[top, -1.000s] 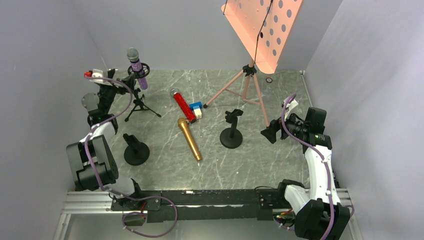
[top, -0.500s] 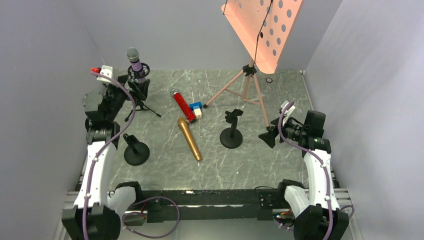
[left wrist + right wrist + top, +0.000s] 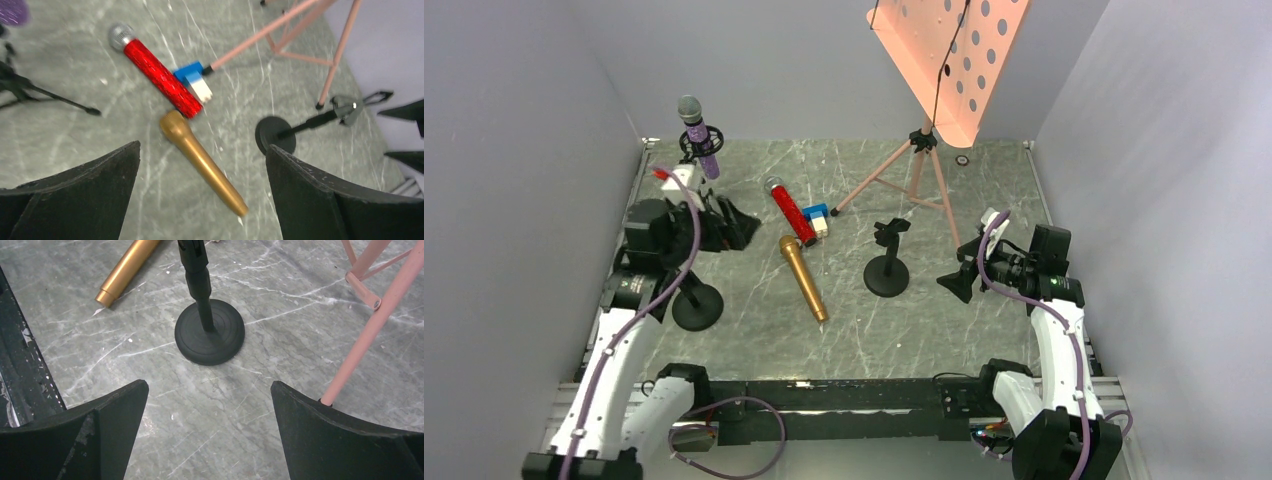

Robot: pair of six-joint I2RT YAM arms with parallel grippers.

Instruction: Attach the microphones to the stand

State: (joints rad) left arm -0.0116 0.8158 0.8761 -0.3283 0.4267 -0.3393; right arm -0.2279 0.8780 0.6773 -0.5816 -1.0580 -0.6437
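Observation:
The purple microphone (image 3: pixel 699 135) stands clipped in a black tripod stand (image 3: pixel 706 205) at the back left. The red microphone (image 3: pixel 789 209) and the gold microphone (image 3: pixel 804 278) lie flat on the table's middle; both show in the left wrist view, red (image 3: pixel 159 77) and gold (image 3: pixel 202 162). A round-base stand (image 3: pixel 887 262) stands right of the gold one, and another round-base stand (image 3: pixel 695 298) stands at the near left. My left gripper (image 3: pixel 736 222) is open and empty, above the table left of the red microphone. My right gripper (image 3: pixel 955 282) is open and empty, right of the middle stand (image 3: pixel 208 330).
A small blue-and-white block (image 3: pixel 817 219) lies against the red microphone. A pink music stand (image 3: pixel 921 160) with a perforated tray stands at the back right; one of its legs (image 3: pixel 370 325) is close beside my right gripper. Grey walls close in both sides.
My left arm has swung from the tripod stand at the back left toward the table's middle and lowered. My right gripper has moved a little toward me and left.

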